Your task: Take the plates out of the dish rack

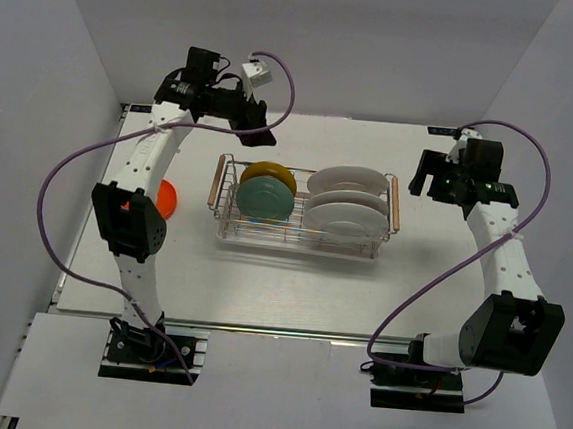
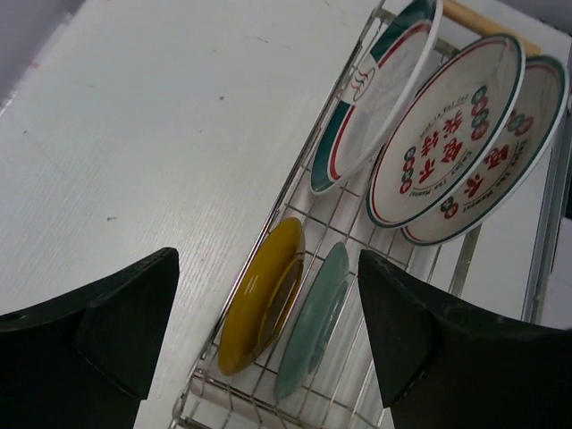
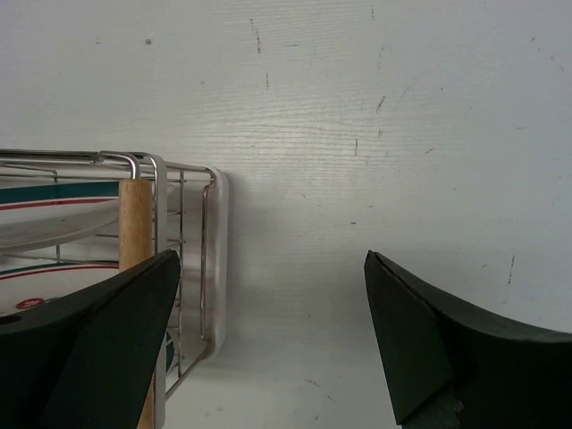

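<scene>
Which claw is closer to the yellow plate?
Left. The left gripper hovers just behind the yellow plate; the right gripper sits past the opposite end of the dish rack.

1. Dish rack (image 1: pixel 294 243) sits mid-bench (image 1: pixel 260 292), its long side running left to right.
2. In its left half, two smaller plates (image 1: pixel 265 195) stand on edge, one behind the other.
3. In its right half, three larger plates (image 1: pixel 345 215) lean front to back.
4. A lone plate (image 1: pixel 170 198) lies near the bench's left edge, partly behind the left arm (image 1: pixel 130 221).
5. Left gripper (image 1: pixel 262 128) hangs beyond the rack's far-left corner, and the right gripper (image 1: pixel 423 183) is just off its right end.
</scene>
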